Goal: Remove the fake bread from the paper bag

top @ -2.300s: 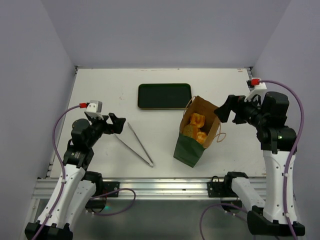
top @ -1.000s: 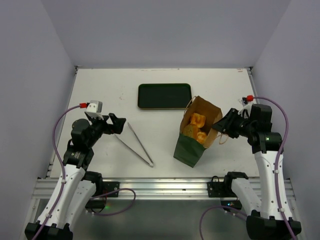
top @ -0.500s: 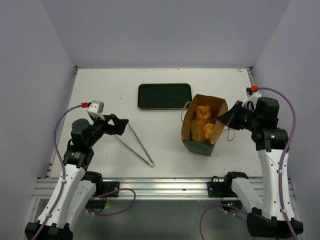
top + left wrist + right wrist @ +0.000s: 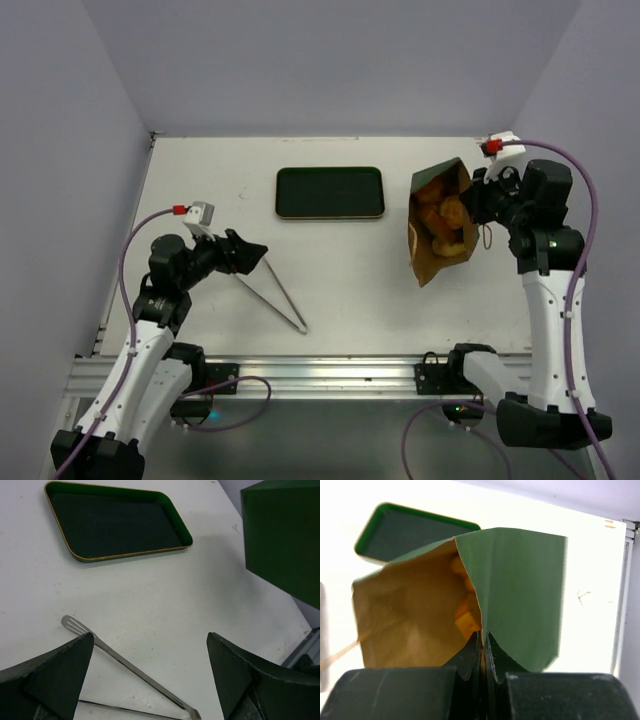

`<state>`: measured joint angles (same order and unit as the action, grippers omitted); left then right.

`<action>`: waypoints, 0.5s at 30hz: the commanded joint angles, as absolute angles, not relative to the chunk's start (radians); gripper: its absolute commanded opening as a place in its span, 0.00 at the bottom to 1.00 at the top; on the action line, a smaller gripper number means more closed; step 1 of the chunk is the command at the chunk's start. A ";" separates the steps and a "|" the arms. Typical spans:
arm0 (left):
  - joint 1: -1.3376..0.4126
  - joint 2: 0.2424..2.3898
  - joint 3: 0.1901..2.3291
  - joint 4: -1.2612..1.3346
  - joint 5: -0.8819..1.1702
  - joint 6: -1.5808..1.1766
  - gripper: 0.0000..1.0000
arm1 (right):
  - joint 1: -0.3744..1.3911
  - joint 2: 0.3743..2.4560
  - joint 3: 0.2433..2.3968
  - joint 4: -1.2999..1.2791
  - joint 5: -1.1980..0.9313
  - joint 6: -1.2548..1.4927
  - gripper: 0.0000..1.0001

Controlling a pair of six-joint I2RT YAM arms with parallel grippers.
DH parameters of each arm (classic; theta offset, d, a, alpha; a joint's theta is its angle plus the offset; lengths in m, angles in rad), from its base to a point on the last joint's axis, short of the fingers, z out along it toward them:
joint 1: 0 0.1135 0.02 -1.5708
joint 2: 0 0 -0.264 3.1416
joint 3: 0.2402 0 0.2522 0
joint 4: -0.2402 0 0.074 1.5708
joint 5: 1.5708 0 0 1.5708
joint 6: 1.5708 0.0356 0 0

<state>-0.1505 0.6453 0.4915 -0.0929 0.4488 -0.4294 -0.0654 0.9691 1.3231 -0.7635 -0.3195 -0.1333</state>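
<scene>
The paper bag [image 4: 432,262] hangs off the table at the right, tipped with its mouth toward the camera, and the orange-yellow fake bread [image 4: 445,215] sits inside it. My right gripper [image 4: 472,205] is shut on the bag's side wall. In the right wrist view the fingers [image 4: 484,637] pinch the wall where the green outside [image 4: 520,590] meets the brown inside, with bread [image 4: 465,622] just beyond. My left gripper [image 4: 258,255] is open and holds nothing, well above the table at the left. In the left wrist view the bag's green bottom [image 4: 282,535] shows at the upper right.
Metal tongs [image 4: 280,290] lie on the table just right of the left gripper [image 4: 150,640], their arms [image 4: 125,665] well below its jaws. A flat dark green tray [image 4: 330,192] lies at the back centre, also seen as the tray [image 4: 115,522] and tray [image 4: 405,532].
My right gripper closed on the bag's wall, then lifted the bag off the table and carried it right and back, tipping it. The left gripper edged slightly toward the tongs.
</scene>
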 commanded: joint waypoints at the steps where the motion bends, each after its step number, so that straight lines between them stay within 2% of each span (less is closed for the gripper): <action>1: -0.144 0.675 0.469 -0.081 0.546 -0.554 0.98 | -0.055 1.011 1.321 -0.704 -0.298 -0.293 0.00; 8: -0.231 0.704 0.485 -0.150 0.468 -0.673 0.97 | 0.066 1.055 1.184 -0.657 -0.203 -0.345 0.00; 15: -0.406 0.781 0.491 -0.184 0.275 -0.776 0.97 | 0.144 1.051 1.079 -0.603 -0.270 -0.236 0.00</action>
